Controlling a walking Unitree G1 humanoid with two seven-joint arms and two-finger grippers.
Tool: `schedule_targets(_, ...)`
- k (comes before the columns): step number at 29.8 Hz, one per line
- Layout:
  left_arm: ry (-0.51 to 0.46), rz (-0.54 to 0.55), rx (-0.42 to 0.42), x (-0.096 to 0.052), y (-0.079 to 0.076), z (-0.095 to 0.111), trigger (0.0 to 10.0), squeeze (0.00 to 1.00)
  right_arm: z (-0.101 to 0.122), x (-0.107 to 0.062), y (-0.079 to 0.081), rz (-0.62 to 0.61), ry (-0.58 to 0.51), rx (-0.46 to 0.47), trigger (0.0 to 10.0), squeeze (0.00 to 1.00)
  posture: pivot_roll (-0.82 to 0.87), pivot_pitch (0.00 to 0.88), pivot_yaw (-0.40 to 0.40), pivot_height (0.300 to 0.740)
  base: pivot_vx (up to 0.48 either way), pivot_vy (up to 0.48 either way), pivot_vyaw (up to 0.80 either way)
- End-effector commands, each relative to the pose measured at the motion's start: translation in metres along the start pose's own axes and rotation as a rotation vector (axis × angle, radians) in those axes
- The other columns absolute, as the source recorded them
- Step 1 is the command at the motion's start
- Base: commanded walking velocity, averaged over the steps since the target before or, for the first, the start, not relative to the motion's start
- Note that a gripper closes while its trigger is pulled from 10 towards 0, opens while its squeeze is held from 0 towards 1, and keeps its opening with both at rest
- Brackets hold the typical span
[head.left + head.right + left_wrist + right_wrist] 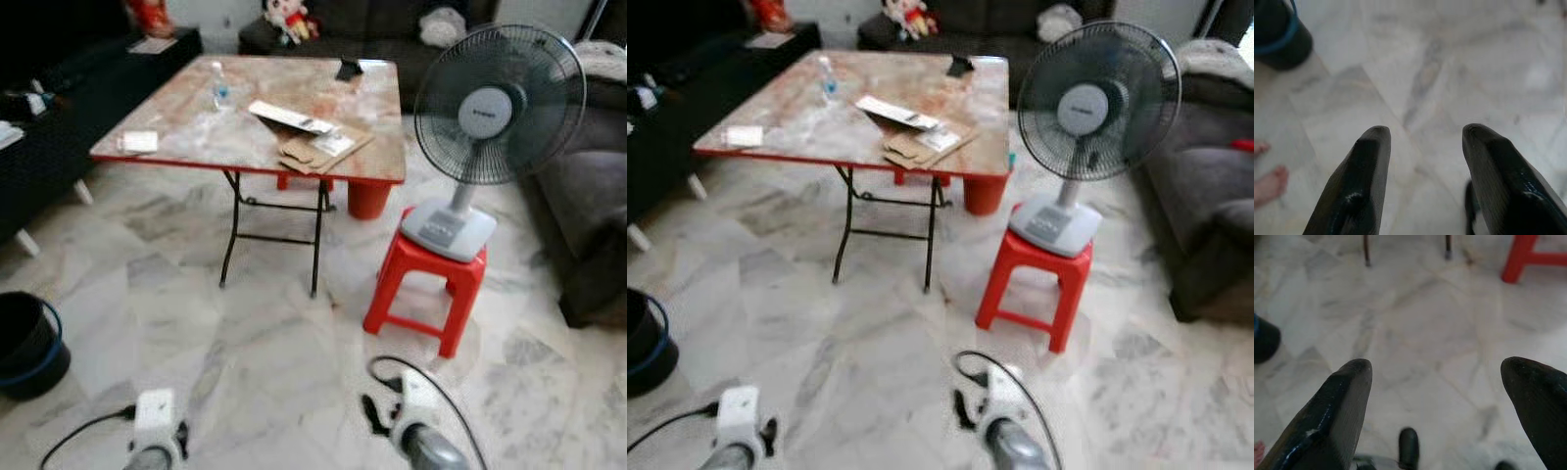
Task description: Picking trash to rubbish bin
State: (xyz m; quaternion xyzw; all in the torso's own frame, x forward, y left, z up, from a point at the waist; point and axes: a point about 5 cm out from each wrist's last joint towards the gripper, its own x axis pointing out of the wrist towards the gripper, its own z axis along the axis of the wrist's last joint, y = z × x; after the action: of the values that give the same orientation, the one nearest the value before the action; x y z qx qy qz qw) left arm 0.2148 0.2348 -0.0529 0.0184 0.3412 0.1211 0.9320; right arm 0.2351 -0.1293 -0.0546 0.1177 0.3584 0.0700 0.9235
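With both the left gripper [1422, 142] and the right gripper [1436, 377] spread empty above the floor, the trash [312, 137] lies on the table [186, 132], the bin [27, 343] well left of it, so walking in risks clipping the fan [495, 108] on its stool [423, 284] just right of the table.

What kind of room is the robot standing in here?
Probably a home living room: a dark sofa with a soft toy behind a folding table, and a standing fan on a red stool on marble floor.

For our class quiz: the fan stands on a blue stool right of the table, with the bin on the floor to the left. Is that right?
Not quite: the stool is red, not blue, as the left eye view shows. The fan does stand on it, right of the table, with the bin left.
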Motion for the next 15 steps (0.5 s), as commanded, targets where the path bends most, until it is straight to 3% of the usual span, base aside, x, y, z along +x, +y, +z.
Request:
schedule_targets(1, -0.068, -0.033, 0.003, 0.003, -0.011, 0.015, 10.0, 0.0, 0.015, 0.001, -0.004, 0.008, -0.068, -0.012, 10.0, 0.0, 0.01, 0.002, 0.032, 0.74, 0.0, 0.0, 0.0)
schedule_targets(2, -0.068, -0.033, 0.003, 0.003, -0.011, 0.015, 10.0, 0.0, 0.015, 0.001, -0.004, 0.008, -0.068, -0.012, 10.0, 0.0, 0.01, 0.002, 0.032, 0.74, 0.0, 0.0, 0.0)
schedule_targets(4, -0.159, -0.043, 0.05, 0.005, -0.018, 0.034, 10.0, 0.0, 0.032, 0.005, 0.008, 0.063, -0.129, -0.045, 10.0, 0.0, 0.01, 0.005, 0.037, 0.74, 0.0, 0.0, 0.0)
schedule_targets(7, -0.251, -0.046, 0.039, 0.006, -0.022, 0.051, 10.0, 0.0, 0.049, 0.008, 0.018, 0.103, -0.191, -0.07, 10.0, 0.0, 0.01, 0.005, 0.037, 0.74, 0.0, 0.0, 0.0)
schedule_targets(9, -0.251, -0.046, 0.039, 0.006, -0.022, 0.051, 10.0, 0.0, 0.049, 0.008, 0.018, 0.103, -0.192, -0.07, 10.0, 0.0, 0.01, 0.005, 0.037, 0.74, 0.0, 0.0, 0.0)
schedule_targets(13, -0.51, -0.09, 0.035, 0.001, -0.043, 0.104, 10.0, 0.0, 0.099, 0.011, 0.051, 0.24, -0.399, -0.098, 10.0, 0.0, 0.03, 0.005, 0.038, 0.74, 0.0, 0.0, 0.0)
schedule_targets(15, -0.579, -0.096, 0.015, -0.002, -0.049, 0.121, 10.0, 0.0, 0.118, 0.009, 0.06, 0.276, -0.473, -0.104, 10.0, 0.0, 0.03, 0.006, 0.034, 0.74, 0.0, 0.0, 0.0)
